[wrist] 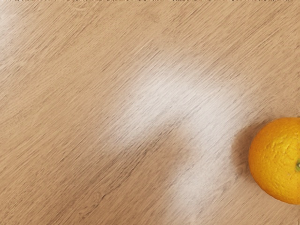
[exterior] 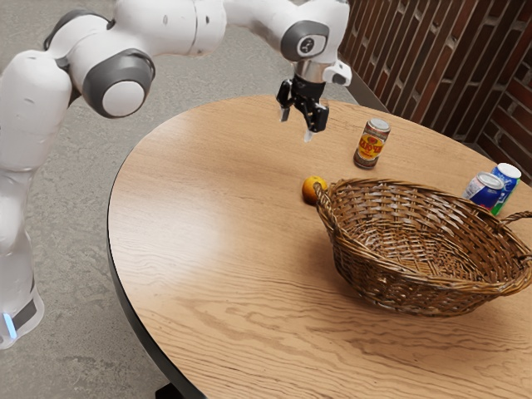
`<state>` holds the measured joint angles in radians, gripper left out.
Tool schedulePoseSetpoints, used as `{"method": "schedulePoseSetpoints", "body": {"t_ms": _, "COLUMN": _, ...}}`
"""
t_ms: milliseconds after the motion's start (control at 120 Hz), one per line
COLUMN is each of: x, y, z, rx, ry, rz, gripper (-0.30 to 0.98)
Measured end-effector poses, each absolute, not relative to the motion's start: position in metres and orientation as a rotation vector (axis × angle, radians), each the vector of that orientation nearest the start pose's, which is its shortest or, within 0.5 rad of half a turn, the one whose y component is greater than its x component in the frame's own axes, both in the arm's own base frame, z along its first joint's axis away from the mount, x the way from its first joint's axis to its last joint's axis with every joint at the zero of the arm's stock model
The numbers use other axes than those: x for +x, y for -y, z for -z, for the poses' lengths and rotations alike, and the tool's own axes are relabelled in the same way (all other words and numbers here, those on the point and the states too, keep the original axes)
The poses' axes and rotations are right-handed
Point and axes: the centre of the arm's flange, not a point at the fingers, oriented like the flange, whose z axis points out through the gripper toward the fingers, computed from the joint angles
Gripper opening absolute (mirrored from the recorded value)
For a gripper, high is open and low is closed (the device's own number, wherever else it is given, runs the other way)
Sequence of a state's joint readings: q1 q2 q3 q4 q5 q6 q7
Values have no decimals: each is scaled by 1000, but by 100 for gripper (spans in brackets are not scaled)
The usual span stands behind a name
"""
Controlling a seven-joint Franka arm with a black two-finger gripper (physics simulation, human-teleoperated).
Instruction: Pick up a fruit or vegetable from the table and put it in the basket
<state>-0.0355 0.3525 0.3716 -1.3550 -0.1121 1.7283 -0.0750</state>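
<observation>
My gripper [exterior: 297, 128] hangs above the far part of the round table, its two fingers apart with nothing between them. An orange [exterior: 313, 189] rests on the wood beside the wicker basket [exterior: 391, 287], close to its handle, which hides part of the fruit. In the wrist view the orange [wrist: 276, 159] is cut off by the picture's border, and the stem spot faces up. The basket's inside shows bare wicker.
A brown can with a yellow and red label [exterior: 371, 144] stands on the table [exterior: 208, 274] behind the basket. A blue can [exterior: 484, 190] and a blue-green can [exterior: 505, 177] are past the basket at the exterior view's right.
</observation>
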Motion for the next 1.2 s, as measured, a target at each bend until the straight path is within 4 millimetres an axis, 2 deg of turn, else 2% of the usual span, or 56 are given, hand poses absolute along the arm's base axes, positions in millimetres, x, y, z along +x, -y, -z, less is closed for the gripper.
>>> {"method": "schedulePoseSetpoints", "body": {"t_ms": 142, "x": 659, "y": -132, "z": -531, "rx": -3091, "ry": 533, "rz": 109, "gripper": 69}}
{"method": "schedulePoseSetpoints", "body": {"t_ms": 317, "x": 672, "y": -121, "z": -504, "rx": -3101, "ry": 514, "rz": 99, "gripper": 69}}
{"method": "schedulePoseSetpoints", "body": {"t_ms": 408, "x": 680, "y": -109, "z": -493, "rx": -3108, "ry": 488, "rz": 100, "gripper": 69}}
{"method": "schedulePoseSetpoints", "body": {"t_ms": 600, "x": 684, "y": -106, "z": -481, "rx": -3117, "ry": 485, "rz": 94, "gripper": 69}}
{"method": "schedulePoseSetpoints", "body": {"t_ms": 825, "x": 691, "y": -106, "z": -453, "rx": -3118, "ry": 492, "rz": 44, "gripper": 69}}
{"method": "schedulePoseSetpoints", "body": {"t_ms": 1200, "x": 701, "y": -98, "z": -423, "rx": -3127, "ry": 486, "rz": 24, "gripper": 69}}
